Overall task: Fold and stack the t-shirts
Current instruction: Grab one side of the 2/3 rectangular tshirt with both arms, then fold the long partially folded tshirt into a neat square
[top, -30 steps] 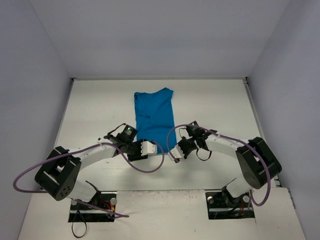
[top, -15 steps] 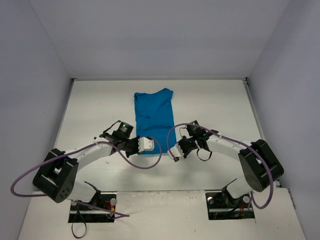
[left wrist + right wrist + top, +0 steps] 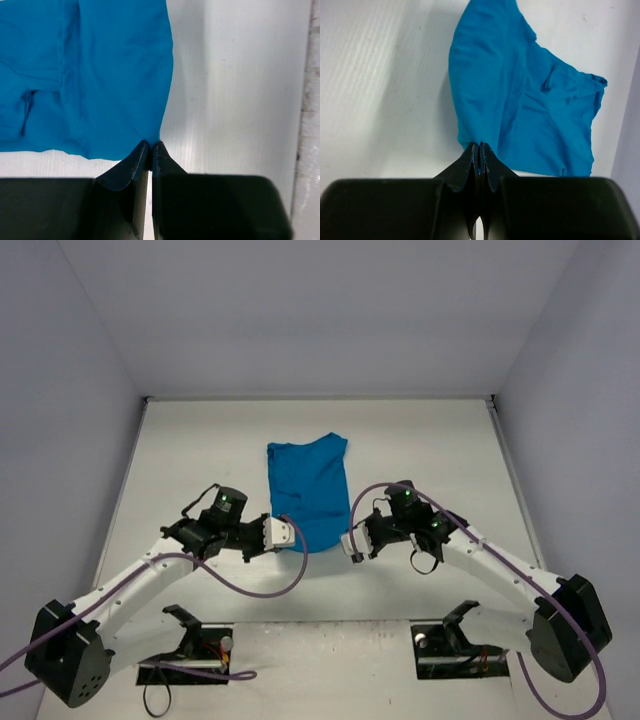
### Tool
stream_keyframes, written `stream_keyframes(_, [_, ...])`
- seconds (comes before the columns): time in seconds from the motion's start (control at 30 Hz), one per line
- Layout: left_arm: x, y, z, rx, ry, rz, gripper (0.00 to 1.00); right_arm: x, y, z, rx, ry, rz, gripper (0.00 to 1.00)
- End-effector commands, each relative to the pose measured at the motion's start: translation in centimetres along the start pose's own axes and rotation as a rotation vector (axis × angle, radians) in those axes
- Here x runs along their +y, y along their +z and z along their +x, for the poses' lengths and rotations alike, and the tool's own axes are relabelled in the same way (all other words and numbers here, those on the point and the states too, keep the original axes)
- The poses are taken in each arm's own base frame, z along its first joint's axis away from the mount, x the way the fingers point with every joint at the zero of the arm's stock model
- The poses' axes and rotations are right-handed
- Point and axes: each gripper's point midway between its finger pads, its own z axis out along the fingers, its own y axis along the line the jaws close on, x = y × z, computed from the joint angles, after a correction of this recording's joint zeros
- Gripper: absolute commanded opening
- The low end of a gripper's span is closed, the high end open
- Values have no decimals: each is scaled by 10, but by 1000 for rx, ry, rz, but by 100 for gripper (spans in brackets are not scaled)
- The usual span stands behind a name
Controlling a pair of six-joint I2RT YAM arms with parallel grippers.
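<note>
The teal-blue t-shirt (image 3: pixel 308 485) lies folded into a long narrow strip on the white table (image 3: pixel 440 450), running from the back toward me. My left gripper (image 3: pixel 284 532) is shut on its near left corner; in the left wrist view the closed fingertips (image 3: pixel 151 145) pinch the cloth's corner (image 3: pixel 115 80). My right gripper (image 3: pixel 351 543) is shut on the near right corner; in the right wrist view the tips (image 3: pixel 481 146) clamp the shirt's edge (image 3: pixel 520 100). The near end hangs lifted between the two grippers.
Grey walls (image 3: pixel 80 390) close the table on the left, back and right. Purple cables (image 3: pixel 270 585) loop over both arms. The arm bases (image 3: pixel 190 645) stand at the near edge.
Both arms have stretched and risen. The grippers hold the shirt's near corners and have lifted that end off the table; the left arm's elbow has swung down and left.
</note>
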Motion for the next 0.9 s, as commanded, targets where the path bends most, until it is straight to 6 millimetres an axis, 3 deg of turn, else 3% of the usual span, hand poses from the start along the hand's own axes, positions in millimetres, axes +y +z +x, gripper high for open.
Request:
stream_keyframes(0.0, [-21, -23, -30, -69, -60, 55, 0, 4, -13, -28, -61, 58, 28, 0])
stream_keyframes(0.2, [-32, -46, -57, -159, -85, 44, 0, -7, -33, -53, -106, 92, 94, 0])
stream_keyframes(0.4, [-11, -57, -83, -205, -87, 14, 0, -38, -31, -59, -135, 158, 96, 0])
stream_keyframes(0.53, [35, -54, -85, -224, -152, -31, 0, -81, -37, -34, -145, 193, 130, 0])
stream_keyframes(0.6, [71, -52, -82, -237, -206, -59, 0, -95, -32, -8, -138, 252, 122, 0])
stream_keyframes(0.67, [98, -51, -80, -247, -235, -73, 0, -120, -28, 12, -141, 288, 129, 0])
stream_keyframes(0.77, [157, -46, -70, -257, -309, -96, 0, -151, -25, 41, -156, 314, 144, 0])
stream_keyframes(0.87, [199, -40, -63, -276, -342, -120, 0, -163, -12, 74, -149, 356, 135, 0])
